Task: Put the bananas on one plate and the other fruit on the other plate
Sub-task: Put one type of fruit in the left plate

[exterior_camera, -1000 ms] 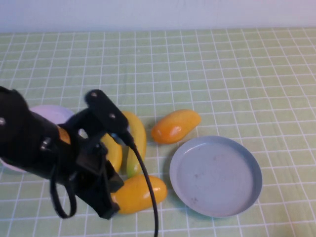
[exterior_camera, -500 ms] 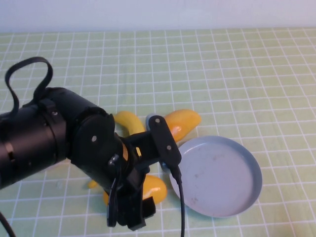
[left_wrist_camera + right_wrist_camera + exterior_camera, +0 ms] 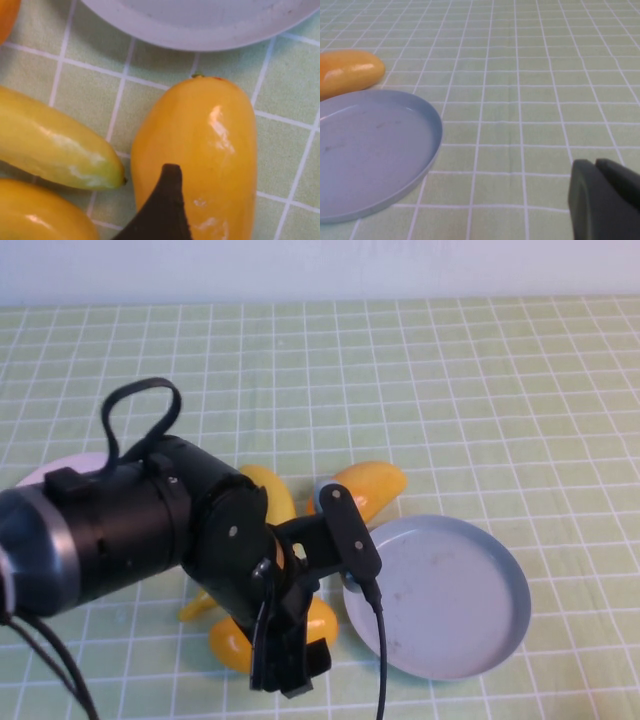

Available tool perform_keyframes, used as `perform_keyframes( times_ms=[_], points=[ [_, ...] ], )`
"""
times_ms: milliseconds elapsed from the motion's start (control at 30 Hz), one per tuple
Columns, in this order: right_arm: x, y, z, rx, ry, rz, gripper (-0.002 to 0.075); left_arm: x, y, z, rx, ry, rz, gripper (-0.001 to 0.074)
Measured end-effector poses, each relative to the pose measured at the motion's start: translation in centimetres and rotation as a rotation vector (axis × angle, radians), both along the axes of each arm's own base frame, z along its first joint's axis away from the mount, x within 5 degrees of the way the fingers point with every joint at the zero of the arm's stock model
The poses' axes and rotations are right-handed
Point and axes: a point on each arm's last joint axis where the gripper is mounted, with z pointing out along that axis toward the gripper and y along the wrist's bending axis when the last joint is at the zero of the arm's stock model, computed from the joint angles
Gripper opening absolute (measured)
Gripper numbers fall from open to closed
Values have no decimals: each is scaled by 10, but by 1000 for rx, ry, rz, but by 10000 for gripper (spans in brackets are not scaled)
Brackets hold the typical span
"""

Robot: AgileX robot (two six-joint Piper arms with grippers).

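Observation:
My left gripper [image 3: 287, 672] hangs low over the yellow-orange mango [image 3: 228, 645], open, with one black finger [image 3: 161, 210] above the fruit. The arm hides most of that mango in the high view. The deeper orange mango [image 3: 372, 485] lies on the cloth just beyond the grey-blue plate [image 3: 440, 595], which holds nothing. Two bananas lie under the arm: one [image 3: 266, 490] shows behind it, the other's tip [image 3: 196, 608] pokes out on the left. The pink plate [image 3: 62, 468] is at the far left, mostly hidden. My right gripper [image 3: 595, 167] is shut, low beside the grey-blue plate [image 3: 370, 150].
A green checked cloth [image 3: 450, 390] covers the whole table. In the left wrist view a banana tip [image 3: 75, 160] almost touches the mango, a second banana [image 3: 35, 215] lies beside it, and the plate rim [image 3: 200, 35] is close by.
My left arm has swung right and down from beside the pink plate to over the fruit pile, and it now sits above the yellow-orange mango. The fruits and plates have not moved.

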Motion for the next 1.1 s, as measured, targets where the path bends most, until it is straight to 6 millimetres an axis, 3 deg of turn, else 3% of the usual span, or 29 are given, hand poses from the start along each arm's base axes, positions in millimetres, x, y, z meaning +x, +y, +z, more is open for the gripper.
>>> perform_keyframes(
  times_ms=[667,967,1100],
  points=[
    [0,0,0,0,0,0,-17,15,-9,-41,94,24,-18,668],
    [0,0,0,0,0,0,-17,17,-9,-48,118,23,-29,666],
    [0,0,0,0,0,0,-17,17,-9,-49,119,25,-27,565]
  ],
)
